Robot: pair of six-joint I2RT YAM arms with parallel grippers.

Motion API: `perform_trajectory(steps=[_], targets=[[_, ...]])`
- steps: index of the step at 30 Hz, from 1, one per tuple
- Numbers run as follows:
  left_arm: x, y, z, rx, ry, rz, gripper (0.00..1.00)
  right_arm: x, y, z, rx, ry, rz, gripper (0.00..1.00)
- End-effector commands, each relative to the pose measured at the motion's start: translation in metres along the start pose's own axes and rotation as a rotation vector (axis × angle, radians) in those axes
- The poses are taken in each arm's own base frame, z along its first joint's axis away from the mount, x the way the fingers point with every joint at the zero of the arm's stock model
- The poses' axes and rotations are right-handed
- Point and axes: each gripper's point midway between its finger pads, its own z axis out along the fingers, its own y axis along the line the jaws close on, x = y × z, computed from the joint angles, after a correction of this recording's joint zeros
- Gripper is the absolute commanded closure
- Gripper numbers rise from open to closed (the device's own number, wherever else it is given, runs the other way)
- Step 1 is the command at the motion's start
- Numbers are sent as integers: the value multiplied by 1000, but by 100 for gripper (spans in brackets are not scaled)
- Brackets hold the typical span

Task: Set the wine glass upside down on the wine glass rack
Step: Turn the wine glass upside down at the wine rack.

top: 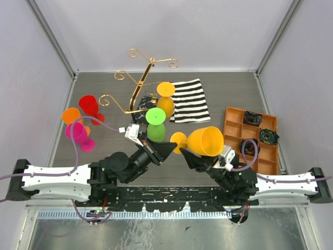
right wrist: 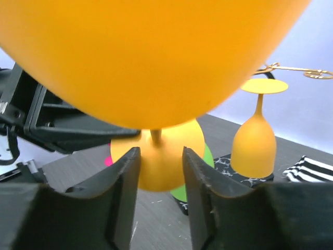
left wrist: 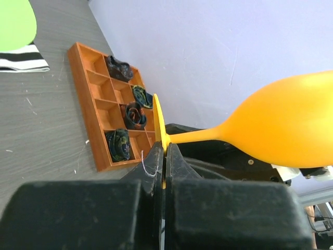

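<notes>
An orange wine glass (top: pixel 204 140) lies on its side in the air between my two arms, bowl to the right. My left gripper (top: pixel 175 147) is shut on the edge of its round foot (left wrist: pixel 158 121); the bowl (left wrist: pixel 287 130) sticks out to the right. My right gripper (right wrist: pixel 160 153) is open just under the bowl (right wrist: pixel 151 52), its fingers either side of the stem and apart from it. The gold wire wine glass rack (top: pixel 140 86) stands on its black veined base (top: pixel 139 113) at the back, with an orange glass (top: pixel 165 101) and a green glass (top: pixel 155 122) upside down at it.
A black-and-white striped cloth (top: pixel 190 99) lies right of the rack. A wooden compartment tray (top: pixel 237 130) with dark items sits at the right, also in the left wrist view (left wrist: pixel 88 120). Red, orange and pink glasses (top: pixel 80 122) cluster at the left.
</notes>
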Motion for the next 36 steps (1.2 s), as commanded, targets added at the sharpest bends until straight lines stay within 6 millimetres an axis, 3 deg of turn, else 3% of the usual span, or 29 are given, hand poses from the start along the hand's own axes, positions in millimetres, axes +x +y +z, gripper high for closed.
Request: perform_trajectory(steps=[1,8,17,24,30,33,36], targets=[[-23,-7,-5,-4,-48,61,100,-10,1,-1,-12,-5,40,51],[-46,-11,-15,-17,-67,149,100,-3,-2,-9,-13,50,59,47],[-118,5,-53,-155,-133,446,100,30,-5,-25,12,226,97,42],[-164,13,-77,-279,-139,676,100,34,-20,-29,121,296,146,37],[-179,17,-86,-320,-81,925,100,48,-34,-39,283,493,149,30],[-183,17,-86,-331,-53,1028,100,49,-30,-40,319,585,163,27],[-181,17,-85,-326,-8,1126,100,49,-13,-39,266,664,185,25]])
